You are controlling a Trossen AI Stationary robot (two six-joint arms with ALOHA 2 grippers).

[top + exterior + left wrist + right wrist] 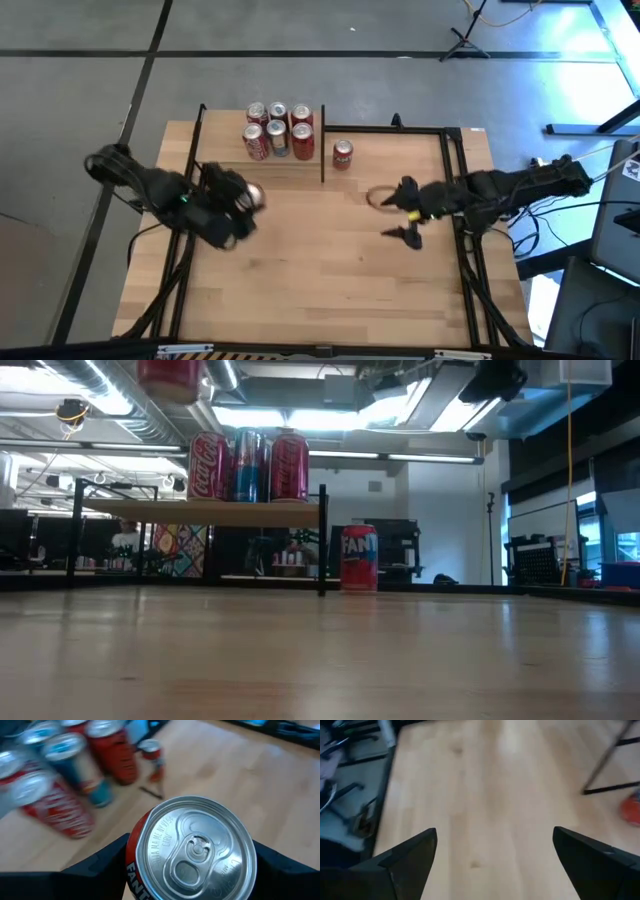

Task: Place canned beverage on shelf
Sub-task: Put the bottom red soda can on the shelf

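A: Where is the can the left arm carries?

B: The left gripper pinches a red Fanta can with a silver pull-tab lid between its 2 dark fingers. From above, that can hangs in the air just in front of the small light-wood shelf on thin black metal posts, off the table. In the low view only its red base shows, higher than the shelf board.

A: What stands on the shelf?

B: 6 cans in 2 rows of 3, red Coca-Cola ones and blue-and-silver ones, upright and close together. In the low view 3 of them show on the board.

A: Anything beside it?

B: A second red Fanta can stands upright on the wooden tabletop, just right of the shelf's black post.

A: And the right arm?

B: The right gripper hovers over the table, well right of the shelf, its fingers spread wide and holding nothing.
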